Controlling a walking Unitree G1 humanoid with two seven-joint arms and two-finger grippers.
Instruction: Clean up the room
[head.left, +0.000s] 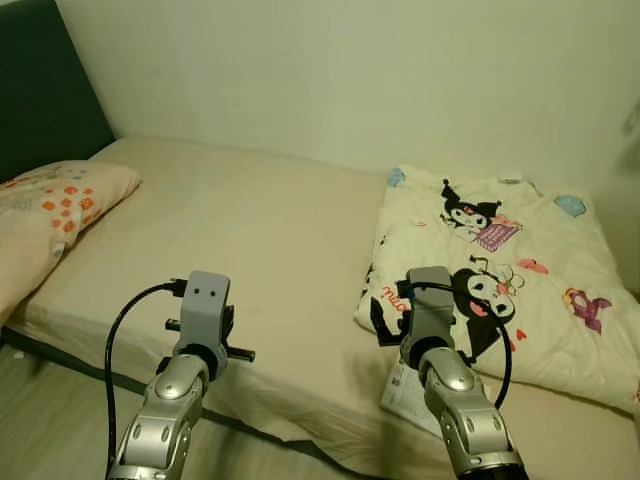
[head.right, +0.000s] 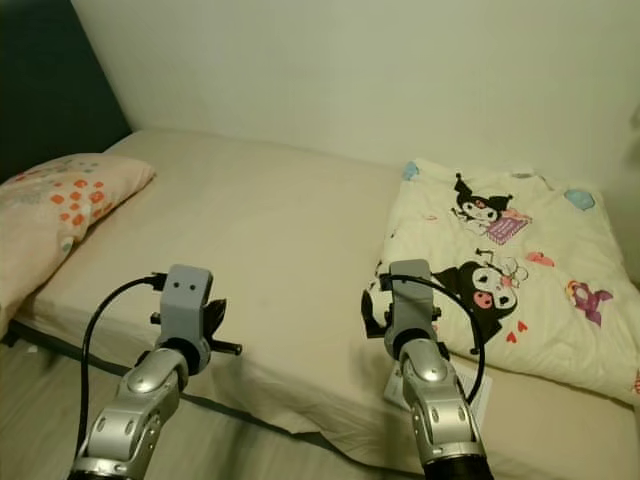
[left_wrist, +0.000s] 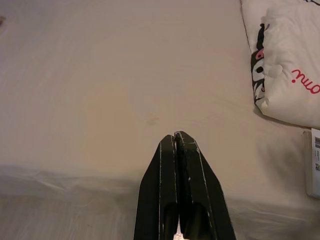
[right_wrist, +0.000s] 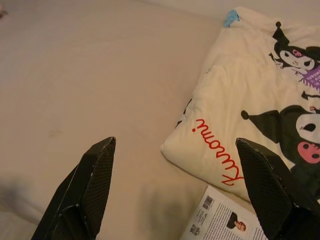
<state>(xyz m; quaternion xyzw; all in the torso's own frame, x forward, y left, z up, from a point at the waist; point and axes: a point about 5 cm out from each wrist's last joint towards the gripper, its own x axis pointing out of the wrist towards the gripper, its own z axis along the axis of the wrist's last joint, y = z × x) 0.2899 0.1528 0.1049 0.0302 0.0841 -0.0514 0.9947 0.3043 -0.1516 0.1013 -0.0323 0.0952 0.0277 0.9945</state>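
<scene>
Both arms reach forward over the bed's (head.left: 260, 230) near edge. The left gripper (left_wrist: 176, 142) has its jaws pressed together, holding nothing, over bare sheet. The right gripper (right_wrist: 175, 165) has its jaws wide, hovering just before the corner of the folded cartoon blanket (head.left: 500, 270) at 2 o'clock. A printed leaflet (right_wrist: 225, 220) lies beside that corner. A pillow (head.left: 50, 215) rests at 10 o'clock, near the dark headboard (head.left: 40, 90).

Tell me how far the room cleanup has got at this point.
Looks done: the cartoon-print blanket lies folded on the bed, and the pillow is at the head. In hand: nothing; the left end effector is shut and empty, the right end effector open. Left: the printed leaflet by the blanket's edge.
</scene>
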